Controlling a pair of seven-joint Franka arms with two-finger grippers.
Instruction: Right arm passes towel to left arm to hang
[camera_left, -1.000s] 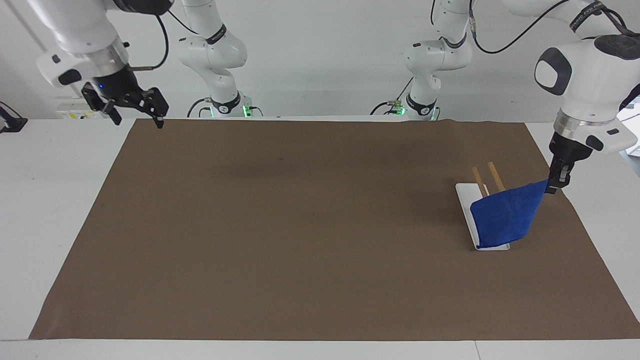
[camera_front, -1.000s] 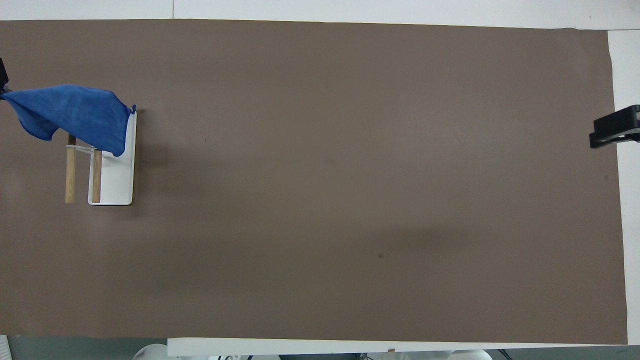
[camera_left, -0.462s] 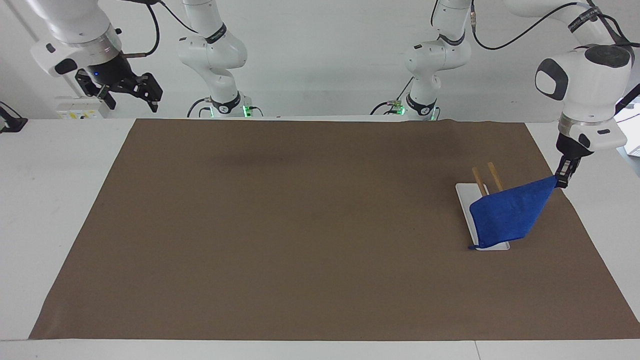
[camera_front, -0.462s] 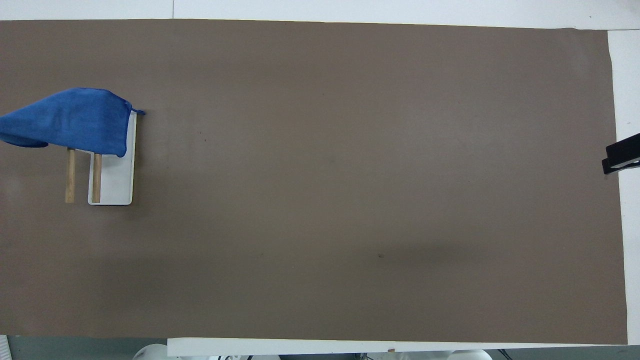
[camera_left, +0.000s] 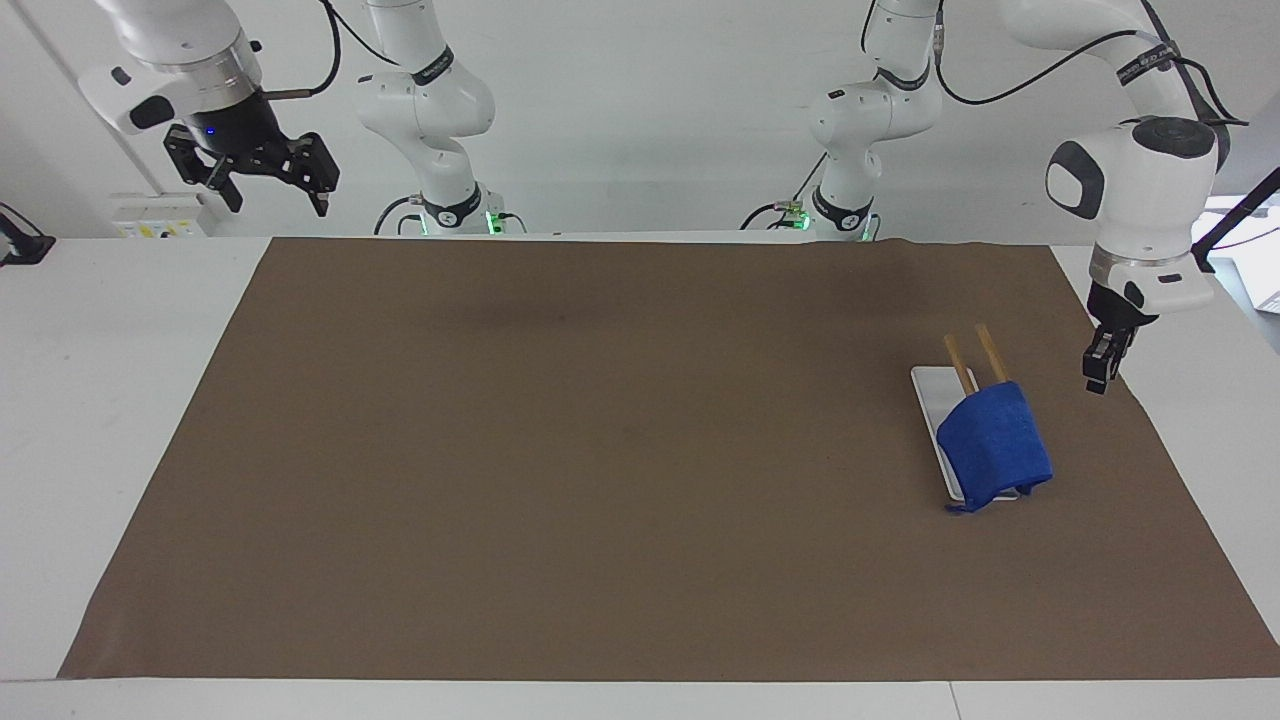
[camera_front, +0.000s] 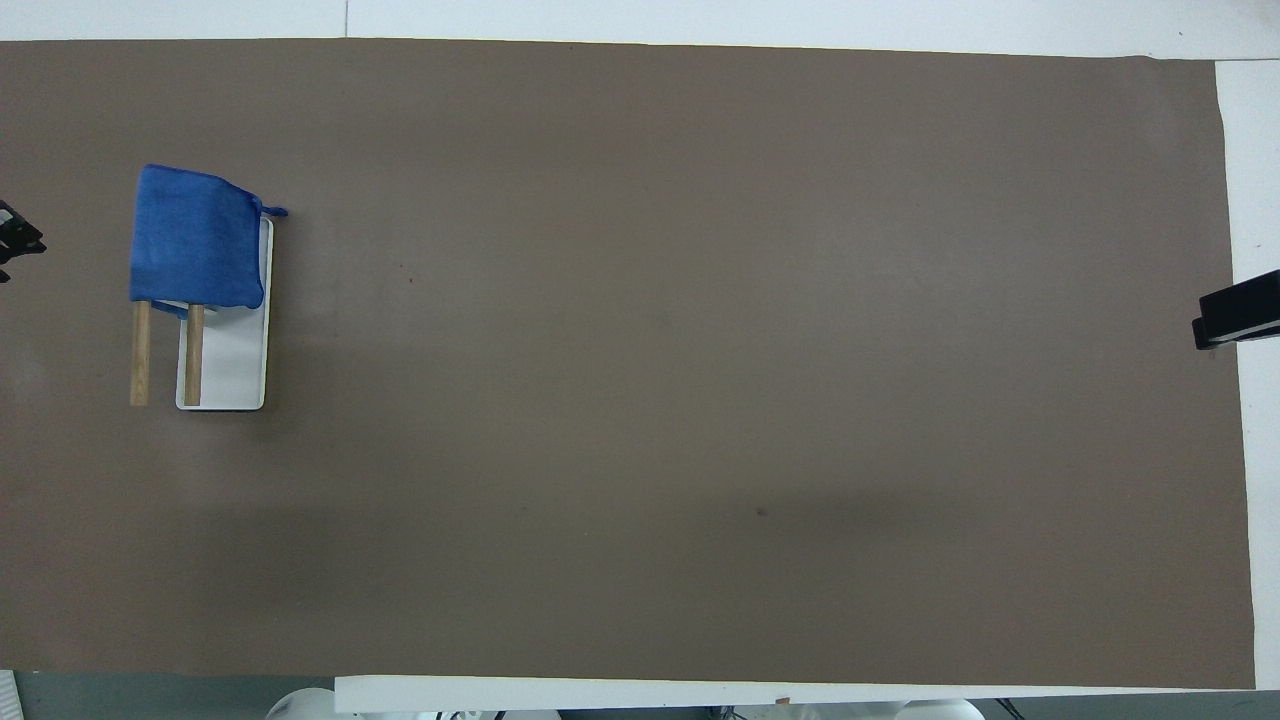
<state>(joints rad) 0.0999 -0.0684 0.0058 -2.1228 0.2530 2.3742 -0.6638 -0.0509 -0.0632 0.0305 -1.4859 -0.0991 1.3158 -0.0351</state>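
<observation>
Along the robots' edge of the white worktop (camera_left: 120, 330) stand the two white arm bases with green lights, and a brown mat (camera_left: 620, 450) covers most of the surface from there outward. About midway between that edge and the opposite one, at its own end of the worktop, the right end effector (camera_left: 268, 178) hangs in the air by the middle of the mat's side edge, a small blue light showing on it, its fingers spread wide apart and carrying nothing; this arm waits. Toward the left arm's end of the mat sits a white rack (camera_left: 934, 395) with a flat base plate and two wooden rods (camera_left: 990, 352) running side by side above it. The rod ends nearer to the robots are bare. The towel (camera_left: 993, 445), royal blue, is draped over the farther part of both rods, hanging down on either side, with a small loop of it trailing onto the mat at the base plate's farther corner. The left end effector (camera_left: 1098, 367) hangs over the mat's edge beside the rack, toward the worktop's end, clearly apart from the towel and touching nothing; its fingers point down and hold nothing, though how far they are parted I cannot tell. Nothing stands between it and the rack.
</observation>
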